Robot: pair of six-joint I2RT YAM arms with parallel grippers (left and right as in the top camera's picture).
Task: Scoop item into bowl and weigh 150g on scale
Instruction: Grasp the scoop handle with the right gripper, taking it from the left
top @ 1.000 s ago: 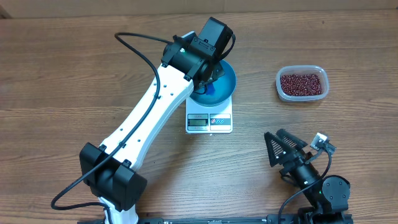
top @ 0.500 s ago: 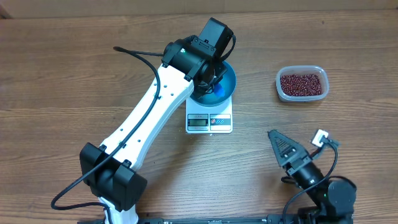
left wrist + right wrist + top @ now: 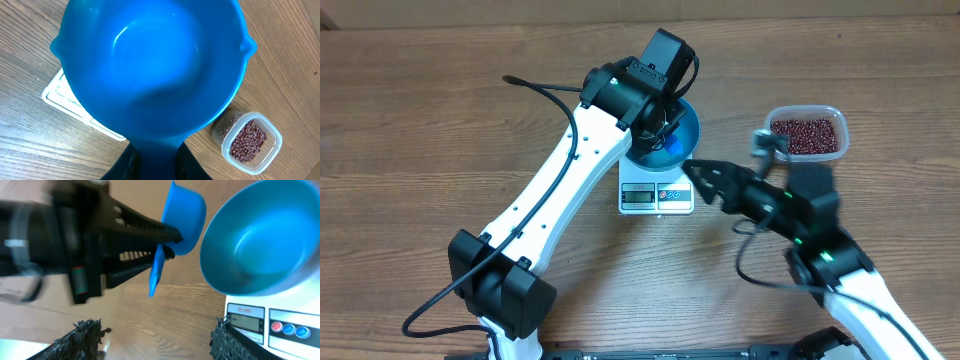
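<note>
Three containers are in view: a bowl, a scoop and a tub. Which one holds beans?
The clear tub: it is filled with red-brown beans, while the bowl and scoop show bare blue insides.

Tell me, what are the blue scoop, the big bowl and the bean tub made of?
The scoop looks like plastic: bright blue, smooth, softly shiny. The bowl is glossy teal, maybe plastic or glazed ceramic; sheen alone can't settle it. The tub is clear plastic, since the beans show through its wall.
</note>
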